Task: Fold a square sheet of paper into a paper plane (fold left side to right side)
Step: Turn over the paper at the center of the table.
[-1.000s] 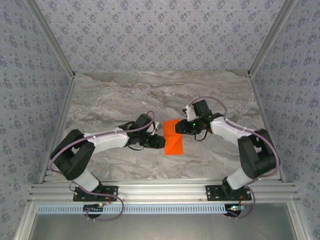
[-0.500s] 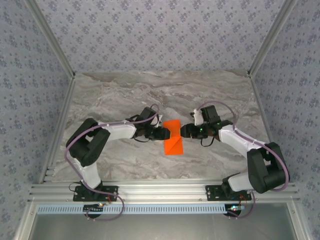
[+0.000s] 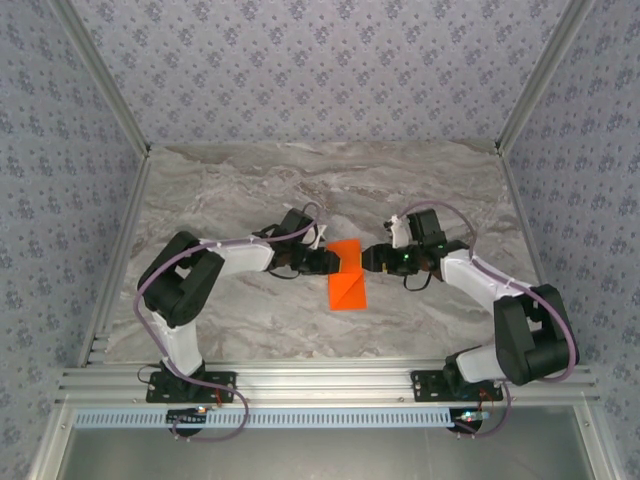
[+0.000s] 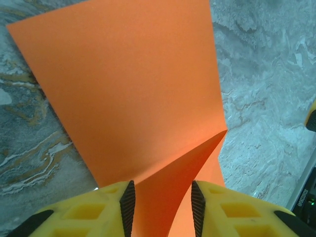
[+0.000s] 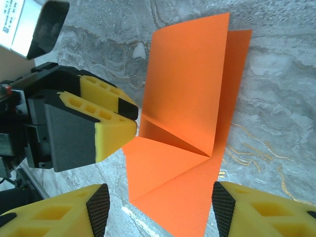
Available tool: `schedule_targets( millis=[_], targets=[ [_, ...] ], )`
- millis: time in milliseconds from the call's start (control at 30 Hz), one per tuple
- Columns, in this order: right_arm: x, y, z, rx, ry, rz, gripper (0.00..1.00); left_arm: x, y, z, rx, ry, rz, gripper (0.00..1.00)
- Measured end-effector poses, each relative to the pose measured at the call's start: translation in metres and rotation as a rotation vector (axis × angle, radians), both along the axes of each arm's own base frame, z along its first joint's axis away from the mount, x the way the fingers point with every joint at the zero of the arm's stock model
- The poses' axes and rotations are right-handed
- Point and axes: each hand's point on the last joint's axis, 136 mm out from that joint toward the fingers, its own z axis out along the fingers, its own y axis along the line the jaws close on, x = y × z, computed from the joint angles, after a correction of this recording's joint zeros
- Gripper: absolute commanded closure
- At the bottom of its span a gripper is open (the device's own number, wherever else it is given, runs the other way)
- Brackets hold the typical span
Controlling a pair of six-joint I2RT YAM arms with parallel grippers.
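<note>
The square sheet of paper (image 3: 348, 286), bright orange-red, lies mid-table folded into a narrow strip, with its upper flap lifted and creased on a slant. My left gripper (image 3: 329, 262) is at the strip's upper left edge. In the left wrist view the raised flap (image 4: 128, 89) runs down between the open left gripper (image 4: 162, 210), and neither pad presses it. My right gripper (image 3: 371, 258) is at the strip's upper right edge. In the right wrist view the right gripper (image 5: 161, 210) stands wide open above the paper (image 5: 190, 94), facing the left gripper (image 5: 129, 121).
The grey marbled table (image 3: 250, 190) is bare round the paper. Patterned walls close the back and both sides, and a metal rail (image 3: 320, 380) with the arm bases runs along the near edge.
My left gripper has moved up and right, from the strip's lower left to its upper left edge. My right gripper has drawn back right, off the paper's top corner. The paper has stayed put.
</note>
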Motion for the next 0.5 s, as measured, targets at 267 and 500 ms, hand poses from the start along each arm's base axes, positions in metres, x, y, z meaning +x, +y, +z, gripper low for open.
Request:
schedule_targets(
  millis=[267, 500],
  targets=[
    [0.000, 0.003, -0.001, 0.016, -0.013, 0.016, 0.38, -0.011, 0.002, -0.012, -0.007, -0.002, -0.012, 0.64],
    [-0.011, 0.001, -0.015, 0.008, 0.019, 0.020, 0.38, -0.022, -0.008, -0.011, -0.020, -0.012, -0.041, 0.76]
  ],
)
